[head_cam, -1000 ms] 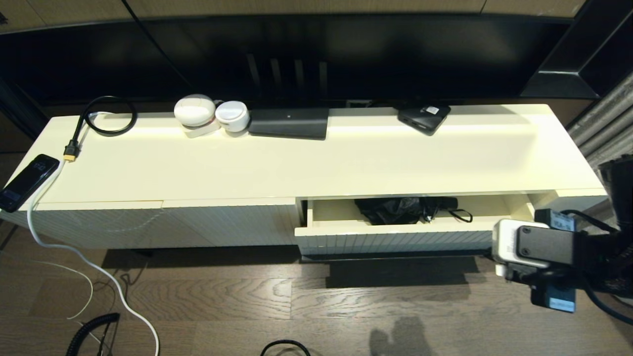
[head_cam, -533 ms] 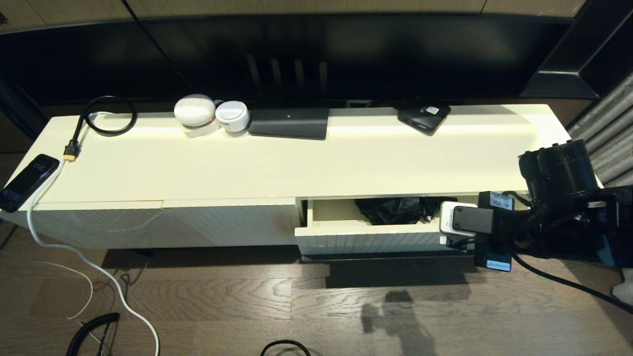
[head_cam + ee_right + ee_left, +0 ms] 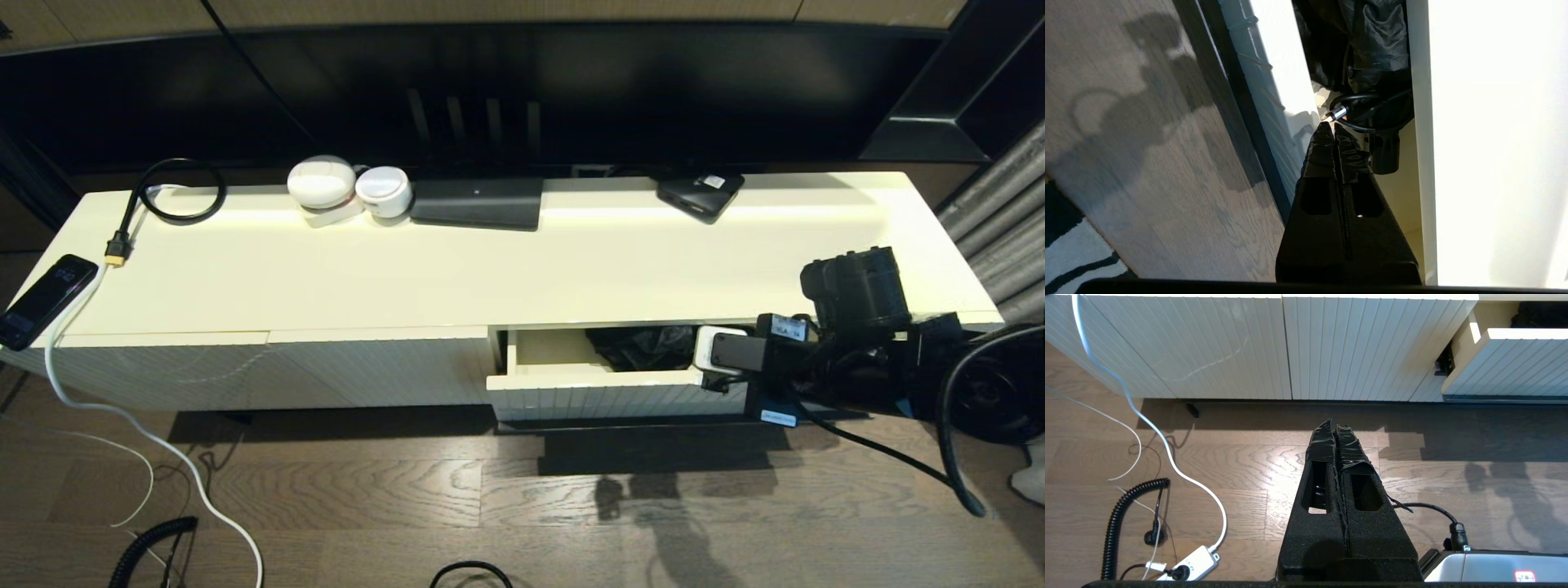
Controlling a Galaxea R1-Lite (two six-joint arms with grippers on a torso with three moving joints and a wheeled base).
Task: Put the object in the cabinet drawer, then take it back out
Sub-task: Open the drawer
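Observation:
The cabinet drawer point(image 3: 596, 398), cream with a fluted front, stands partly pulled out at the right half of the cabinet. Inside lies a black folded umbrella point(image 3: 645, 347), its fabric point(image 3: 1372, 45) bunched, its stubby handle point(image 3: 1384, 155) and wrist cord with a metal ferrule point(image 3: 1338, 113) near the drawer's right end. My right arm point(image 3: 849, 343) reaches in from the right over the drawer. The right gripper point(image 3: 1333, 128) is shut and empty, tips just short of the ferrule, beside the umbrella handle. My left gripper point(image 3: 1334, 426) hangs shut over the floor, left of the drawer point(image 3: 1515, 363).
On the cabinet top point(image 3: 522, 261) sit a phone point(image 3: 45, 300), a looped black cable point(image 3: 175, 192), two white round devices point(image 3: 322, 184), a flat black box point(image 3: 478, 202) and a small black device point(image 3: 700, 194). White cables point(image 3: 1167, 457) trail over the wooden floor.
My right arm has swung from the floor in front of the cabinet's right end leftward and down to the drawer, now covering the umbrella's handle end. The drawer has not moved.

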